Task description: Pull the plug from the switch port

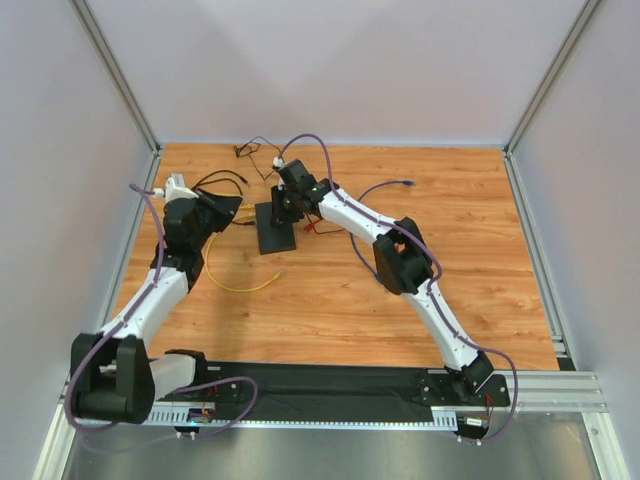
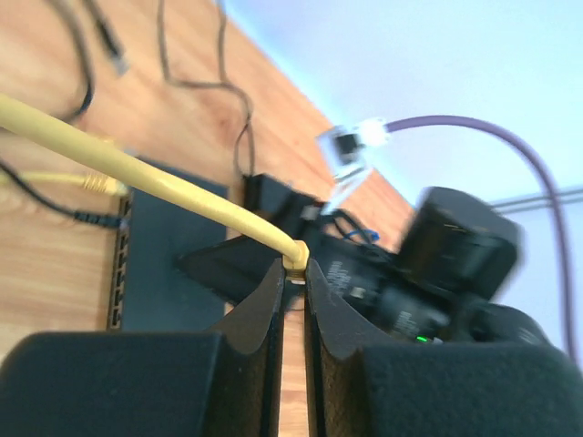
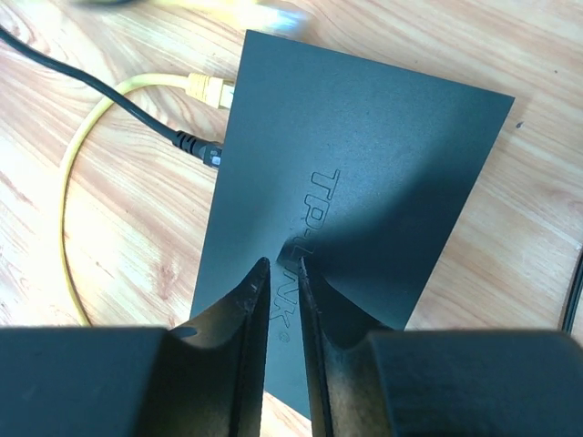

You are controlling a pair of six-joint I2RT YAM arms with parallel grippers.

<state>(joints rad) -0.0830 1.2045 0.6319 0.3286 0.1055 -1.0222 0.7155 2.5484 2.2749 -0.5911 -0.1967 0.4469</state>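
Observation:
The switch (image 1: 276,230) is a flat black box in mid-table; it also shows in the left wrist view (image 2: 173,273) and the right wrist view (image 3: 364,155). My left gripper (image 2: 293,266) is shut on a yellow plug (image 2: 296,253), held clear of the port row (image 2: 118,273), with its yellow cable (image 2: 137,168) trailing away. A second yellow plug (image 3: 208,89) and a black plug (image 3: 196,147) sit in the switch's edge. My right gripper (image 3: 281,264) is slightly open, fingertips down on the switch's top. In the top view the left gripper (image 1: 238,208) is just left of the switch.
The yellow cable loops on the wood left of the switch (image 1: 240,285). Thin black wires (image 1: 250,150) lie at the back. A blue-tipped cable (image 1: 400,184) lies at the right. The right arm (image 2: 437,273) is close beside my left gripper. White walls enclose the table.

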